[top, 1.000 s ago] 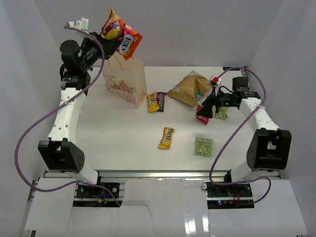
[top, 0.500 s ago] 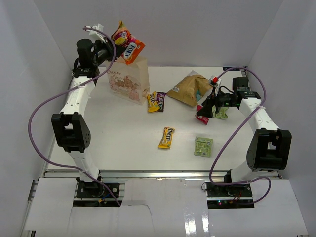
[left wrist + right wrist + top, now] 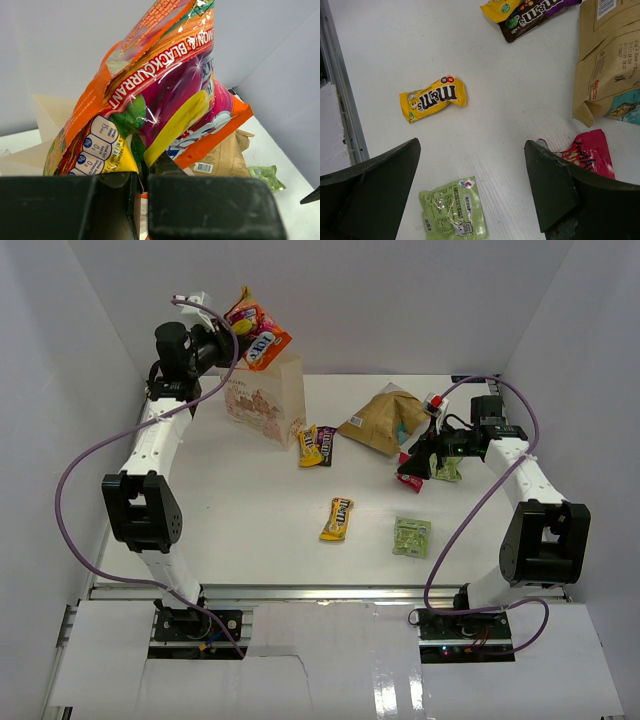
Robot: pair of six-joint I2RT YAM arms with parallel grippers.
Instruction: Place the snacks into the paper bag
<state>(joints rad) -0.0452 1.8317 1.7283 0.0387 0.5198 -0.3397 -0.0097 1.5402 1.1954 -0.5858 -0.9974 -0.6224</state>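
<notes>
Over the last second the left end effector (image 3: 142,175), clamped nearly shut on orange snack packets (image 3: 258,330), has swung right above the paper bag (image 3: 268,405) at the table's (image 3: 250,520) 11 o'clock, apparently over its mouth. Release is pending. The right end effector (image 3: 470,145) gapes wide, empty, above the red packet (image 3: 587,152).

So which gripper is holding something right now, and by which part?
The left gripper pinches the glossy orange-and-pink candy packets by their lower edge. The right gripper is open, holding nothing.
</notes>
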